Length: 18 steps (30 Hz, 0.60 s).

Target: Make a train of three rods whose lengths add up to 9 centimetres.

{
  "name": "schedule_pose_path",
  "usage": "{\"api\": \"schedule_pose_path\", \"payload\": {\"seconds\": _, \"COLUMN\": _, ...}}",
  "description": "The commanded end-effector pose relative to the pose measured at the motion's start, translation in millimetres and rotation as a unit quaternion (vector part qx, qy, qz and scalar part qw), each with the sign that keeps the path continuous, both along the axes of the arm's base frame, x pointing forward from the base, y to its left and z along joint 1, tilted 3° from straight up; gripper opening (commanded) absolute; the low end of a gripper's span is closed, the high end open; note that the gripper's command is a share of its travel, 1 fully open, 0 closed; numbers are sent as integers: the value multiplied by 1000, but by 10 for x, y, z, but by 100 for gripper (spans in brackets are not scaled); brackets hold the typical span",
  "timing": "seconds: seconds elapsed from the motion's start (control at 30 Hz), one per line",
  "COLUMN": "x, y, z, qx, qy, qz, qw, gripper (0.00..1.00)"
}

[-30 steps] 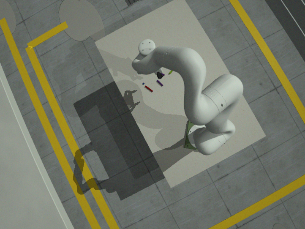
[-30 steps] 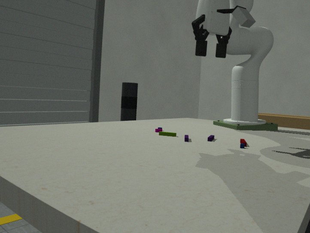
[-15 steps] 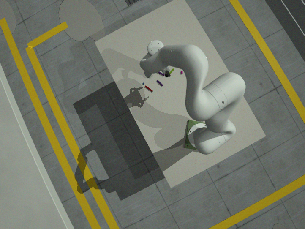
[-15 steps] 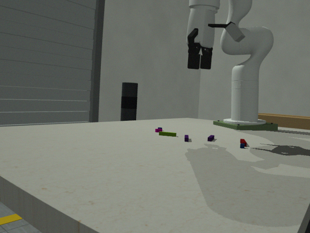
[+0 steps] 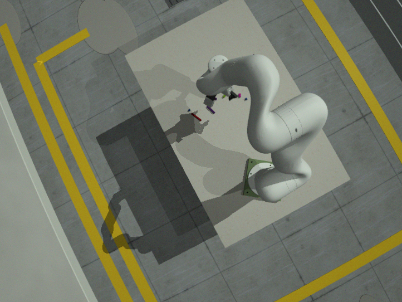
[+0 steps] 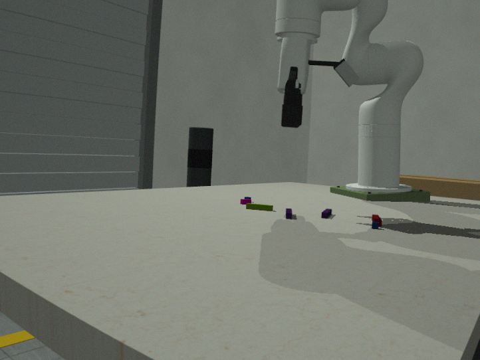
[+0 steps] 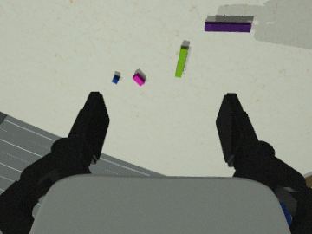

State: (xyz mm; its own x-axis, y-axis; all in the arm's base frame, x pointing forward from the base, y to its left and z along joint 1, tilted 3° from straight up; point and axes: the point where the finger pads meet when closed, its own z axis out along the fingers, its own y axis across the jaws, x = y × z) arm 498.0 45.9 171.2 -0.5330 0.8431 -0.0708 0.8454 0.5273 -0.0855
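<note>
While the gripper (image 5: 232, 95) (image 6: 292, 116) (image 7: 162, 107) hovers open, no lettering is legible.

Claw (image 5: 231, 95) (image 6: 292, 116) (image 7: 162, 107) lower, turned, nearer magenta rod (image 5: 239, 95) (image 6: 245, 201) (image 7: 139, 79).
</note>
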Motion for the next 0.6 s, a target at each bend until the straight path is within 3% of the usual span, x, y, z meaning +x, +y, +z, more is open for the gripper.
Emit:
{"api": "schedule_pose_path", "payload": {"seconds": 0.0, "x": -33, "y": -163, "z": -120, "qx": 14, "qy": 3, "qz": 66, "qw": 998, "gripper": 100}}
{"api": "schedule_pose_path", "payload": {"seconds": 0.33, "x": -115, "y": -405, "z": -304, "qx": 23, "qy": 5, "qz": 166, "qw": 986, "gripper": 100}}
{"api": "schedule_pose_path", "payload": {"seconds": 0.57, "x": -215, "y": -632, "z": -473, "qx": 29, "qy": 4, "qz": 260, "qw": 965, "gripper": 100}}
